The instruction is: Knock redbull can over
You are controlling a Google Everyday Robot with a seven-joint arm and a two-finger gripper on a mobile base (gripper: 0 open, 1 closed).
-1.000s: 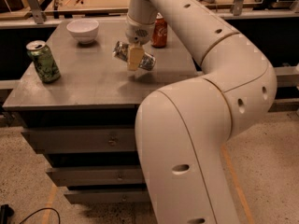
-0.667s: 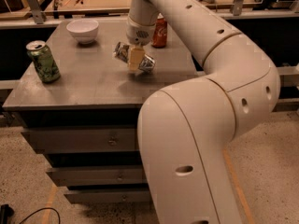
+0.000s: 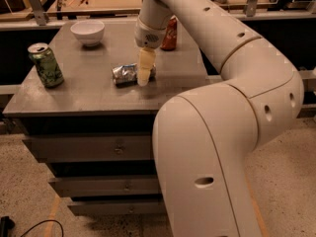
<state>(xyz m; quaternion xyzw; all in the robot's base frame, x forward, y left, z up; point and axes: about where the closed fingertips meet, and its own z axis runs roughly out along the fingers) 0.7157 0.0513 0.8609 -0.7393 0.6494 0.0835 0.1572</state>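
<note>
Gripper (image 3: 143,78) pointing down at a tilt at the middle of the bench (image 3: 89,97), its pale, cream-coloured tip at the level of the bench top and overlapping the right-hand part of the redbull can (image 3: 126,73). Whether the gripper clasps the can or merely stands against it cannot be told.

The redbull can lies on its side, long axis running left to right and slightly tilted toward the far right. It is slim and silver-grey, with a mottled bluish pattern on its wall. Its left end is free; its right end passes behind the gripper, and a small dark part shows again just to the right of it.

Above the gripper, a rounded white wrist rises to the arm (image 3: 222,48), which sweeps from the far centre to the right, bends at a broad elbow and comes down as a thick white segment filling the near right.

Other things on the bench: a green can (image 3: 45,64), upright, near the left edge and well apart from the redbull can; a white bowl (image 3: 88,31) at the far left; a red-orange can (image 3: 170,33), upright, at the far side, partly hidden by the wrist.

Below the bench top, a stack of grey drawers (image 3: 89,147). The floor (image 3: 24,181) is speckled, with a dark cable (image 3: 37,226) at the near left corner.
</note>
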